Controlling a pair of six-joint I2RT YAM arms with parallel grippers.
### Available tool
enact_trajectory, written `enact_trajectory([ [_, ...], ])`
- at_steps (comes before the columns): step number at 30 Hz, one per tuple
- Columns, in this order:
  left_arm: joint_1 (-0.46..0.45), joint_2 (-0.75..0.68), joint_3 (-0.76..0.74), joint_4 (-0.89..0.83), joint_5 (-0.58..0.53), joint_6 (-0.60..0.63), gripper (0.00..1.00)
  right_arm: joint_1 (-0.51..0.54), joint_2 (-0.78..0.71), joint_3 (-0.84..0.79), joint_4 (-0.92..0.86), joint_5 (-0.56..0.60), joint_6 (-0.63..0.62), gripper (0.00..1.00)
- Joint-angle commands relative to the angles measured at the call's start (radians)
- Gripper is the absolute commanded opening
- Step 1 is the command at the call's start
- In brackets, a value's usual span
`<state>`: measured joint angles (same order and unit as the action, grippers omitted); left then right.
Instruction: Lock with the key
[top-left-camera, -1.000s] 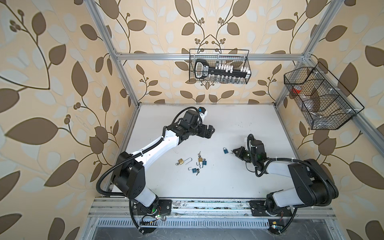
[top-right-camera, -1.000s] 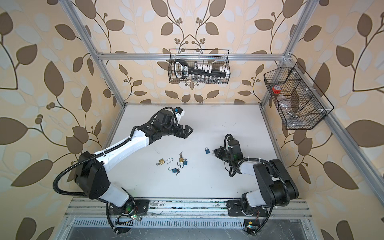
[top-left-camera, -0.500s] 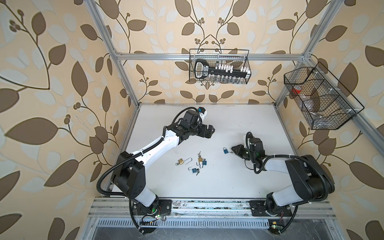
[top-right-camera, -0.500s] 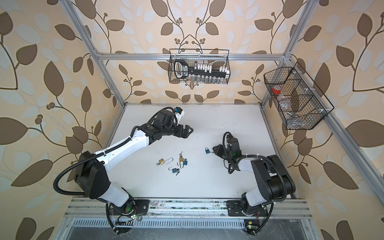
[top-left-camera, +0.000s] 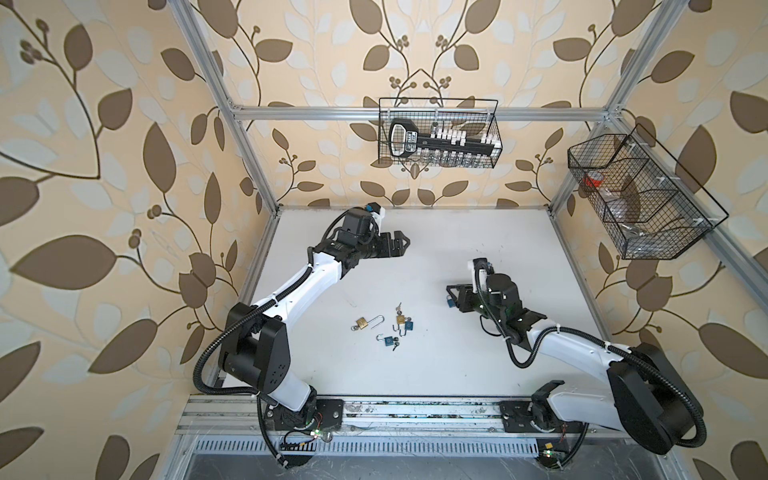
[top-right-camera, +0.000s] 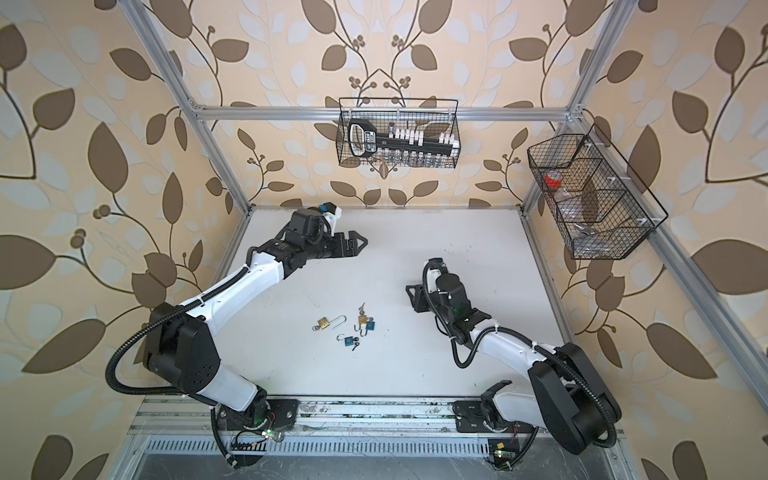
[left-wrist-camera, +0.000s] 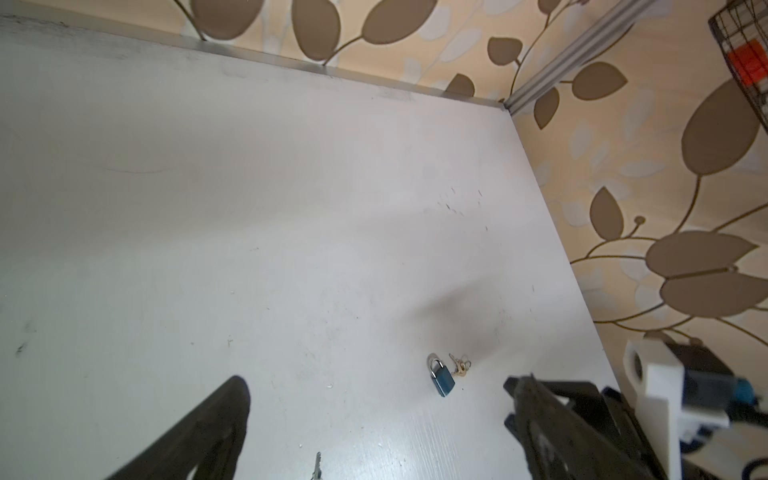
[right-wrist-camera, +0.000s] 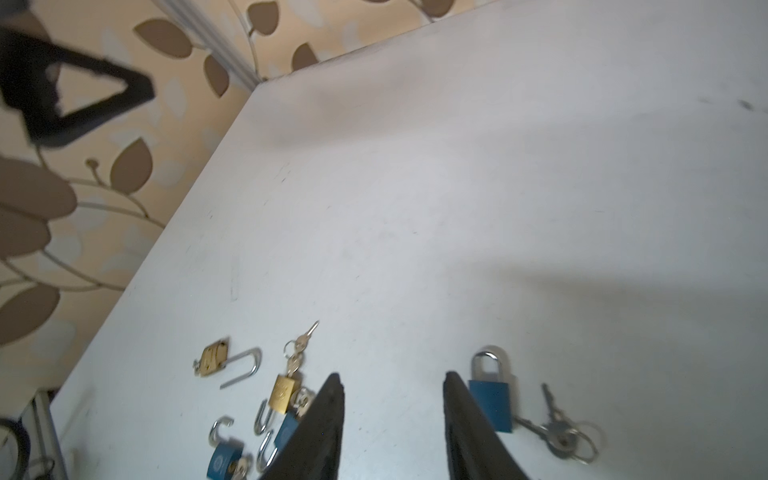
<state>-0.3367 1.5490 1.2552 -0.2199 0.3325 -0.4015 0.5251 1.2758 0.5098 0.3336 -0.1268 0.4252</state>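
Note:
A blue padlock (right-wrist-camera: 490, 399) with its shackle closed lies on the white table (top-left-camera: 436, 365), and a ring of keys (right-wrist-camera: 557, 432) lies right beside it. My right gripper (right-wrist-camera: 392, 378) hovers low next to it, open, with only bare table between the fingers; the lock sits just outside one finger. In a top view the padlock (top-left-camera: 450, 302) peeks out beside the right gripper (top-left-camera: 454, 297). My left gripper (top-left-camera: 405, 245) hangs wide open above the back left of the table, holding nothing. The left wrist view shows the padlock (left-wrist-camera: 442, 380) and keys (left-wrist-camera: 459, 368) ahead of the left gripper (left-wrist-camera: 378, 386).
Several small padlocks with open shackles lie in a cluster mid-table: a brass one (top-left-camera: 361, 323), a brass one with keys (top-left-camera: 401, 319) and blue ones (top-left-camera: 389, 340). A wire basket (top-left-camera: 438, 133) hangs on the back wall and another wire basket (top-left-camera: 640, 199) on the right wall.
My right gripper's jaws have parted from shut, and it has shifted left to stand beside the blue padlock. The left arm has moved a little.

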Motion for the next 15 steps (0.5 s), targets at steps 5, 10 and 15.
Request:
enact_trajectory([
  [5, 0.144, -0.058, -0.007, 0.048, 0.060, -0.074, 0.98, 0.117, 0.138, 0.129, -0.146, -0.190, -0.308, 0.39],
  [10, 0.229, -0.065, -0.025, 0.075, 0.082, -0.128, 0.99, 0.287, 0.231, 0.196, -0.188, -0.199, -0.400, 0.39],
  [15, 0.321, -0.068, -0.036, 0.103, 0.117, -0.157, 0.99, 0.358, 0.343, 0.313, -0.320, -0.295, -0.631, 0.38],
])
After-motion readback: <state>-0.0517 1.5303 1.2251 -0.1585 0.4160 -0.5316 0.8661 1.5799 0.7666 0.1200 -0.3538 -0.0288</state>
